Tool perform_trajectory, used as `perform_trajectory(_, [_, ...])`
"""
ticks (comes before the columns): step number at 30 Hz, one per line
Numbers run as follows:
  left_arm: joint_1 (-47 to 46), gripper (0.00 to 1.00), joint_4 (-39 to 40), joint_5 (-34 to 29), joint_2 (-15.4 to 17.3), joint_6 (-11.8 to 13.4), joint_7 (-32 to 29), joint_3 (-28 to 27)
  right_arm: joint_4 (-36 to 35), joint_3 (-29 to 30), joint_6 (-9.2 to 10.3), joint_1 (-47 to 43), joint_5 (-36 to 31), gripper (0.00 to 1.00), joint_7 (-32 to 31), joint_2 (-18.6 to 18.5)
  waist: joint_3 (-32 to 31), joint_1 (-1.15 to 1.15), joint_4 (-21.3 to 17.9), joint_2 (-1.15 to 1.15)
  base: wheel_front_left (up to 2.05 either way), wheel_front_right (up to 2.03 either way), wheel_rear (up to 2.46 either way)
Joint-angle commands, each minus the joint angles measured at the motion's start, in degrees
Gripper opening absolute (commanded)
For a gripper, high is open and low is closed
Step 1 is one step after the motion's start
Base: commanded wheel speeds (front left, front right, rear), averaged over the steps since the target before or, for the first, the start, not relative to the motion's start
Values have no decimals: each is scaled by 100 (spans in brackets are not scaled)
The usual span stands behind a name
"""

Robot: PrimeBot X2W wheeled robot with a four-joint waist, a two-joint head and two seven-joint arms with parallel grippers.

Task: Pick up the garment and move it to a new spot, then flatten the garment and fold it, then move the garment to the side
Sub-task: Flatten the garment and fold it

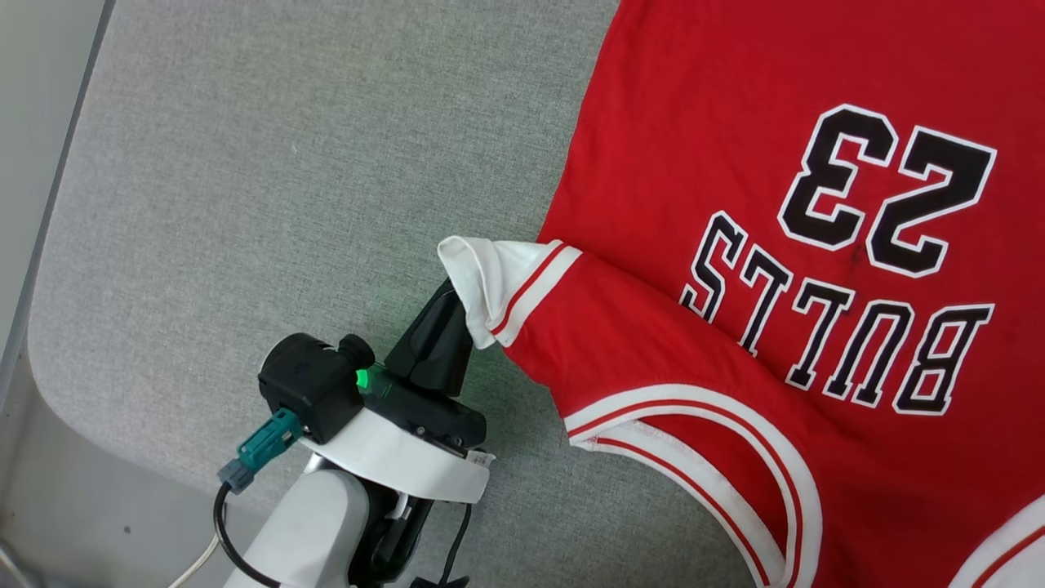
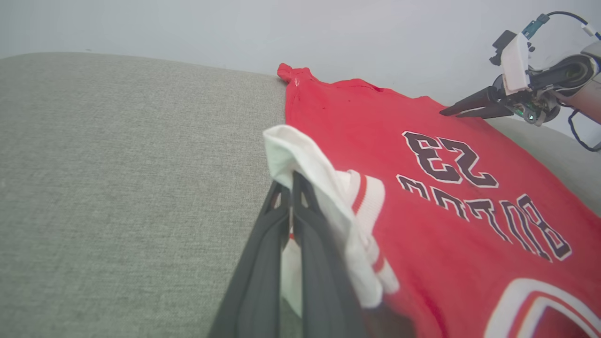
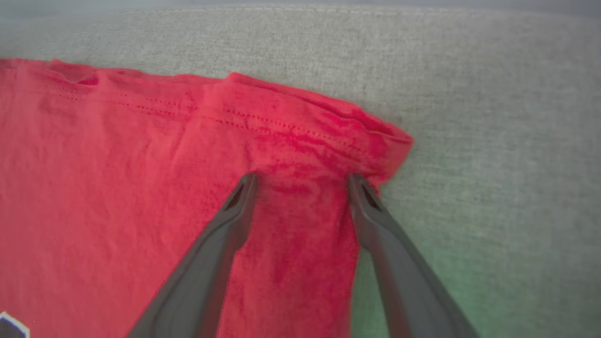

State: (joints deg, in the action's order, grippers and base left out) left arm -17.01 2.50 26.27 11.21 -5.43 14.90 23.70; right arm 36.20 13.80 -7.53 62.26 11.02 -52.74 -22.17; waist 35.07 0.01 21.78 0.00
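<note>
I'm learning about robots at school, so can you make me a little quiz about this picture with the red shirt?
1. True or false: the left gripper is shut on the jersey's white sleeve.
2. Which number is printed on the jersey? A) 32 B) 23 C) 45
3. Fill in the gap: the right gripper, at the jersey's red hem corner, has its fingers ____.

Key: 1 true; 2 B; 3 open.
</note>
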Motion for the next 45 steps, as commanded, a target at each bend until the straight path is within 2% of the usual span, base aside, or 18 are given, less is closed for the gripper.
perform_trajectory(1, [29,0,-27,-49,-44,-44,42,-60,437,-43,8,-508,-140,100,-445,239,-9,-1,-12,0,0,0,0])
perform_trajectory(2, [37,0,-47,-64,-62,-59,42,-85,482,1,9,-560,-164,100,-556,259,-12,-1,-16,0,0,0,0])
perform_trajectory(3, [45,0,-65,-92,-78,-75,42,-108,493,22,9,-592,-190,46,-652,281,-16,-1,-22,0,0,0,0])
perform_trajectory(4, [50,0,-77,-101,-93,-96,42,-123,447,16,9,-607,-217,10,-666,298,-21,-1,-27,0,0,0,0])
perform_trajectory(5, [54,0,-90,-110,-104,-104,42,-136,402,26,9,-610,-222,0,-686,299,-29,-1,-31,0,0,0,0])
perform_trajectory(12, [147,0,-248,-174,-157,-165,43,-205,12,88,7,-540,-211,0,-648,94,-221,-1,-105,0,0,0,0])
perform_trajectory(17, [316,0,-468,-175,-90,-174,43,-335,-377,-26,10,-782,-22,0,-480,-151,-621,-1,-299,0,0,0,0])
perform_trajectory(21, [506,0,-706,-153,4,-80,41,-469,-938,-289,8,-1359,359,0,-218,-228,-1041,-1,-565,0,0,0,0])
perform_trajectory(27, [824,0,-820,-53,183,151,-110,-682,-1889,-270,8,-2814,822,0,-5,-226,-1594,-1,-1054,0,0,0,0])
perform_trajectory(32, [1029,0,-836,33,345,235,-202,-840,-2474,-69,8,-3855,991,0,201,68,-1952,-1,-1405,0,0,0,0])
perform_trajectory(39, [1392,0,-980,236,540,294,-411,-992,-3203,353,8,-5669,1118,0,523,710,-2469,-1,-1830,0,0,0,0])
perform_trajectory(45, [1769,0,-1049,382,601,346,-586,-1008,-3584,864,8,-6844,1207,0,877,1577,-2725,-1,-2104,0,0,0,0])
